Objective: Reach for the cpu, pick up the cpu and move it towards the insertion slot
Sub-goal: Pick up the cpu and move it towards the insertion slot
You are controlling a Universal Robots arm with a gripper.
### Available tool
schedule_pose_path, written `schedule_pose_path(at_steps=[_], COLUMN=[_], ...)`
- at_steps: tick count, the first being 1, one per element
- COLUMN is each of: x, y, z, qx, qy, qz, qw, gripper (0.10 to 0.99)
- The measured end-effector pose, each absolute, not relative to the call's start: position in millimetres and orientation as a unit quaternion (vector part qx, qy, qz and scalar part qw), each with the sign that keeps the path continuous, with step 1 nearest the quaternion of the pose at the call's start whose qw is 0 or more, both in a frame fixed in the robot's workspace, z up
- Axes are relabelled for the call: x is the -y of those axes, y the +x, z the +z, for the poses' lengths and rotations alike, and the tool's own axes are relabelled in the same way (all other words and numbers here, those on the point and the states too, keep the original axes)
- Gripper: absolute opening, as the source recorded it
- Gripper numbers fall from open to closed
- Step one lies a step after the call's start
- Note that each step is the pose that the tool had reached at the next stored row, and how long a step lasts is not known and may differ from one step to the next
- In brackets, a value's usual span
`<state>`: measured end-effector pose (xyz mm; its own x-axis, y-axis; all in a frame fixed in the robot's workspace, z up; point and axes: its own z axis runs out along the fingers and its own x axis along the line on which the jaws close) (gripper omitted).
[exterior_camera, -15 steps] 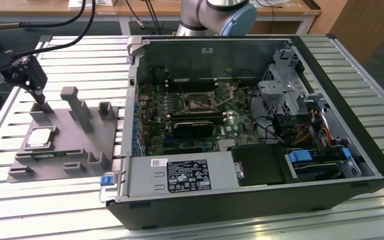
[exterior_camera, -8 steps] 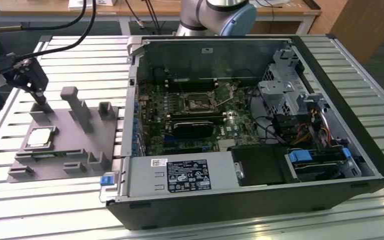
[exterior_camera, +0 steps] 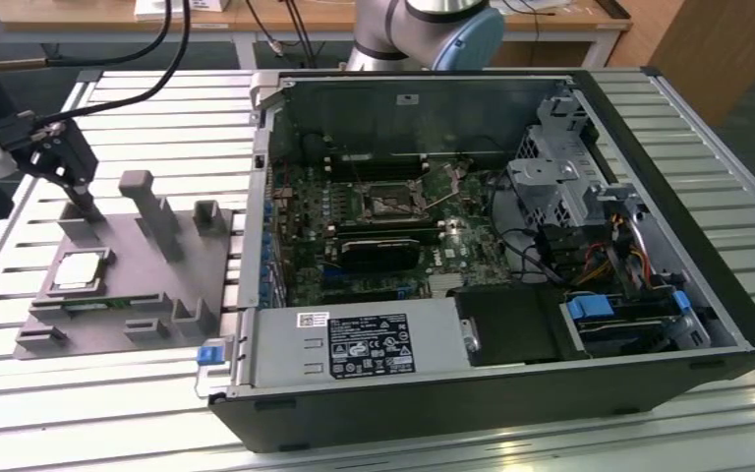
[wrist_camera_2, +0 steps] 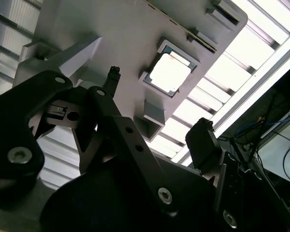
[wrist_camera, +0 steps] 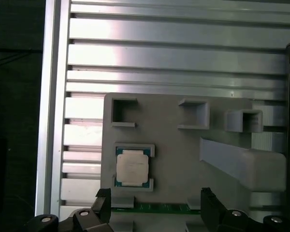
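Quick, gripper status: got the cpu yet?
Gripper: open, holding nothing. The cpu lies in its grey holder, not gripped.

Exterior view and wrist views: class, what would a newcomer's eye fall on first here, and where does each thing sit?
The open computer case dominates the exterior view, its green board bearing the square insertion slot. On that view's left, the shiny cpu lies in a recess of a grey fixture. In the first wrist view the gripper hovers open near the cpu, holding nothing.
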<state>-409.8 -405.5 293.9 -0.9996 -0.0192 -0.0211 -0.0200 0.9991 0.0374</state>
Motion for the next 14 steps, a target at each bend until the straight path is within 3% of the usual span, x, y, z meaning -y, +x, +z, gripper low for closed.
schedule_pose_path(at_steps=[14], x=[405.5], y=[-409.8], z=[285.9], qx=[-1.0], qy=[-0.01], qz=[0.019], qw=[0.01], gripper=[0.824])
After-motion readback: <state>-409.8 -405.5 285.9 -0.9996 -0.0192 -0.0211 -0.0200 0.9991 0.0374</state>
